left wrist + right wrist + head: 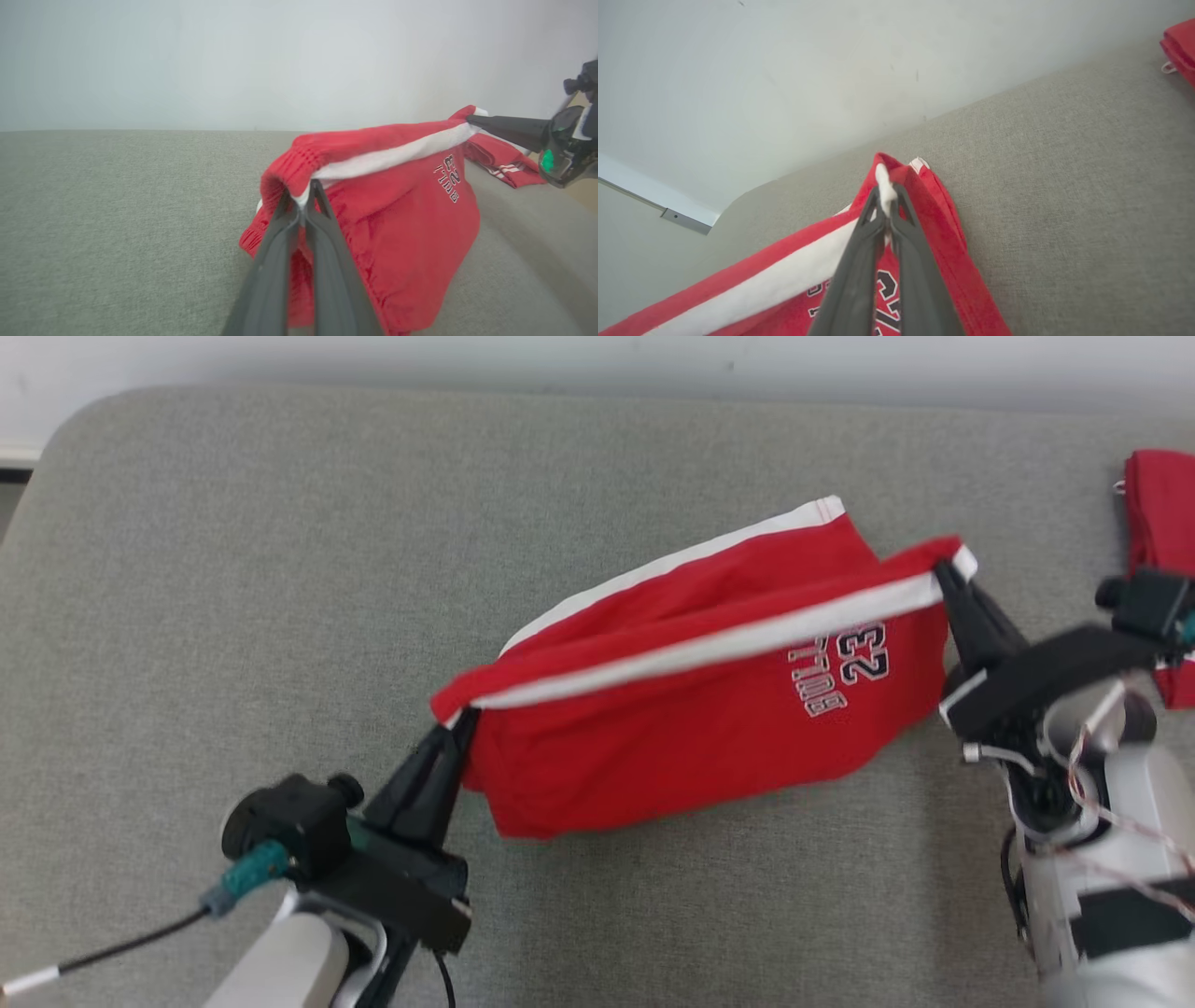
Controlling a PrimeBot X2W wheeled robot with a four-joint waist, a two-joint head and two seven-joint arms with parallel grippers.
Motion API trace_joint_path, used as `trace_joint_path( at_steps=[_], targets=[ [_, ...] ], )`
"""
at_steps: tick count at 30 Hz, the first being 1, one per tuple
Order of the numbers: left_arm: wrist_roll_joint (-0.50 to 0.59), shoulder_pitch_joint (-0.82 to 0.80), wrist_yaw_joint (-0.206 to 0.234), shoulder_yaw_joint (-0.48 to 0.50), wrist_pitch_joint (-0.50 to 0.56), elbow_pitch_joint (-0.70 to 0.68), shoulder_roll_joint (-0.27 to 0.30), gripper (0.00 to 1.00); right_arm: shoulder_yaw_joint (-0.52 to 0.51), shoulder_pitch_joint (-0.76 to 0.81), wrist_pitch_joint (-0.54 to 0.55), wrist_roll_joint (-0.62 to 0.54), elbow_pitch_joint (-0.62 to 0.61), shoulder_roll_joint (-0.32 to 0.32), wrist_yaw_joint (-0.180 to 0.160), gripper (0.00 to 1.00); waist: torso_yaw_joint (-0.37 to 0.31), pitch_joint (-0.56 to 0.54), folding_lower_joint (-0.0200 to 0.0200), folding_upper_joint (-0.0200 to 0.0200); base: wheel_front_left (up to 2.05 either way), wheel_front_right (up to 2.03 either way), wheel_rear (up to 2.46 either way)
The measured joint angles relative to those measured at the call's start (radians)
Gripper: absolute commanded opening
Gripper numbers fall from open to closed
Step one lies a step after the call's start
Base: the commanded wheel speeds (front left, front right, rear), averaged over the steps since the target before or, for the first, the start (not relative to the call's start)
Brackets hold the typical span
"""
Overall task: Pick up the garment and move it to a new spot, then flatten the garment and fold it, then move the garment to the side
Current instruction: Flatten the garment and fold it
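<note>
Garment (653,728): soft matt cloth; table (233,569): rough woven fabric.

Looks like robot test room, not home. Bare white wall (187,56), pale trim strip (658,205) low on it. Wide grey fabric-covered surface (233,569) for bench. Thin loose wires trailing over pale robot forearm (1111,980). Red sports shorts (672,728) over surface, second red garment (1162,513) at right edge.

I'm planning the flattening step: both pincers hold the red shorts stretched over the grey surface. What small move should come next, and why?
Probably lower both together, keeping the tension. The left pincer and right pincer are each shut on one end of the white-striped edge of the red shorts. The rest hangs slack over the grey surface, so it should spread flat.
</note>
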Motion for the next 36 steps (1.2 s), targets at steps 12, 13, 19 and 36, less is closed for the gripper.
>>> trace_joint_path(
  at_steps=[12, 13, 19, 36],
  targets=[
    [-0.057, -0.204, 0.000, -0.085, 0.000, 0.141, -0.022, 0.00, 0.068, -0.368, -0.085, -0.108, 0.393, -0.040, 0.000, 0.00, 0.044, 0.090, -0.0001, 0.0000, 0.00, 0.00, 0.00],
    [-0.062, -0.217, 0.000, -0.090, 0.000, 0.151, -0.025, 0.00, 0.073, -0.390, -0.093, -0.117, 0.421, -0.043, 0.000, 0.00, 0.048, 0.097, -0.0001, 0.0000, 0.00, 0.00, 0.00],
    [-0.088, -0.280, -0.001, -0.114, 0.000, 0.214, -0.040, 0.00, 0.103, -0.480, -0.140, -0.150, 0.560, -0.053, 0.000, 0.00, 0.067, 0.140, 0.0000, 0.0001, 0.00, 0.00, 0.00],
    [0.044, -0.127, -0.001, 0.105, 0.000, 0.169, -0.091, 1.00, 0.301, -0.373, -0.299, -0.027, 0.565, -0.154, 0.000, 1.00, 0.057, 0.082, -0.0003, 0.0000, 0.00, 0.00, 0.00]
  ],
)
